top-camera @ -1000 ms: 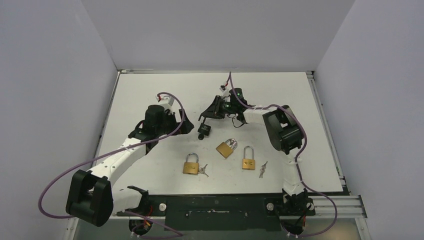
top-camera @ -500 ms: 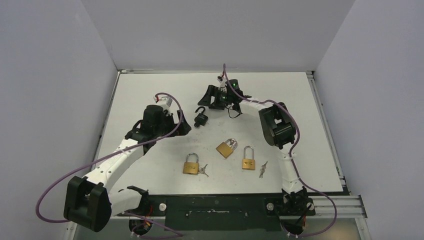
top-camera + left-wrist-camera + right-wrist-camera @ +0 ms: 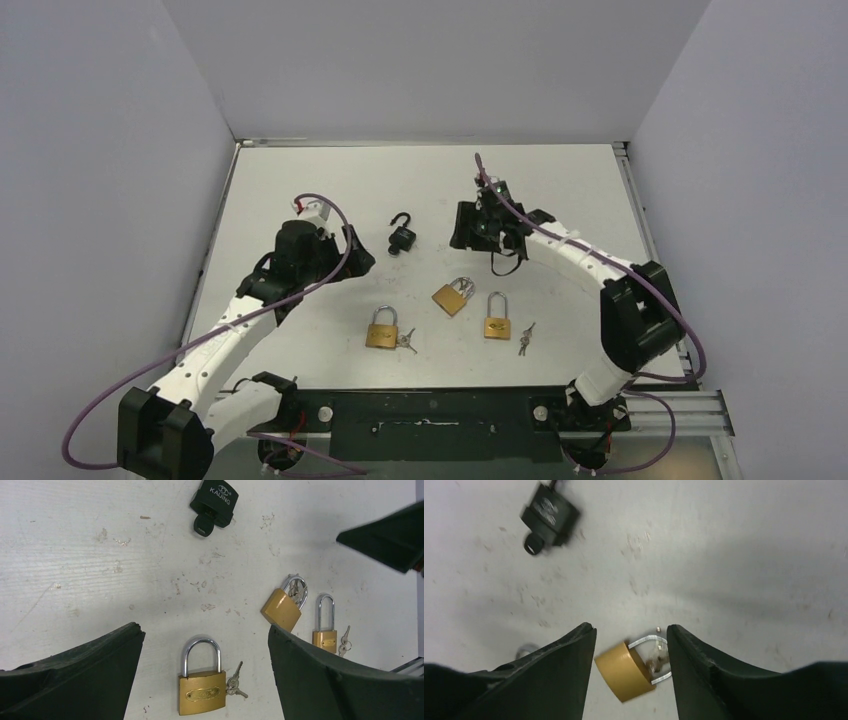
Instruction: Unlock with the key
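Observation:
The black padlock [image 3: 402, 236] lies on the table with its shackle swung open and a black-headed key [image 3: 202, 527] in its keyhole. It also shows in the right wrist view [image 3: 549, 512]. My right gripper [image 3: 466, 232] hovers to the right of it, open and empty [image 3: 630, 628], above a tilted brass padlock [image 3: 623, 672]. My left gripper [image 3: 358, 258] stands open to the left of the black padlock, holding nothing [image 3: 202, 630]. Below it lies a brass padlock [image 3: 201, 692] with small keys [image 3: 234, 684].
Three brass padlocks lie in a row nearer the bases: left [image 3: 381, 328], middle [image 3: 453, 296], right [image 3: 497, 317]. Loose keys [image 3: 525, 338] rest beside the right one. Grey walls enclose the white table [image 3: 300, 180] on three sides.
My right gripper let go of the black padlock, opened and swung away to the right. The padlock now rests on the table. My left arm drew back a little toward the near left.

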You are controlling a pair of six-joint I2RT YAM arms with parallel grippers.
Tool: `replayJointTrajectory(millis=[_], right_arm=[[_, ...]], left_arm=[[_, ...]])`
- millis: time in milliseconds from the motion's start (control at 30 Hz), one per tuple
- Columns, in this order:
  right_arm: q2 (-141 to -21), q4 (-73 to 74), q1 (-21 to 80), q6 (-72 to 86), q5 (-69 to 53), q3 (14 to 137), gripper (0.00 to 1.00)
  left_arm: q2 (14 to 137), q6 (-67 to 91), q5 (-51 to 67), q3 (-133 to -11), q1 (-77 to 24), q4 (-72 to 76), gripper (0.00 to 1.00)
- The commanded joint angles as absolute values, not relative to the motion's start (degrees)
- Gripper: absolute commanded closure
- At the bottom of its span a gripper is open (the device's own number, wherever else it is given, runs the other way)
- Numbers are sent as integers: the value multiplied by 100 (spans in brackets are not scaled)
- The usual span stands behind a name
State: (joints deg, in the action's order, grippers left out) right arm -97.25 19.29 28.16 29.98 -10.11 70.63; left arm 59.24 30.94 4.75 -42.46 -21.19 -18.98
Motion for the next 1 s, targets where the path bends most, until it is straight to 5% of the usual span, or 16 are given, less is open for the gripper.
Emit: replayJointTrajectory(millis=[0, 200, 767, 900, 967], right_arm=[[-8985, 2682, 3231, 3766, -375, 5956, 50], [-8941, 2408, 3561, 4232, -463, 5580, 67], [-10017, 2669, 3595, 4375, -219, 6189, 80], [-9956, 2546, 3608, 4210, -135, 6201, 100], [-9766, 2263, 3628, 3945, -133, 6123, 100]], left_arm=[[5749, 3419, 598, -4005, -2131, -1407, 9], [5917, 3564, 816, -3783, -2191, -1088, 15], [6220, 3587, 723, -3711, -2386, -917, 18], [6210, 3695, 631, -3771, -2389, -958, 18], [6171, 3808, 636, -3802, -2389, -946, 18]])
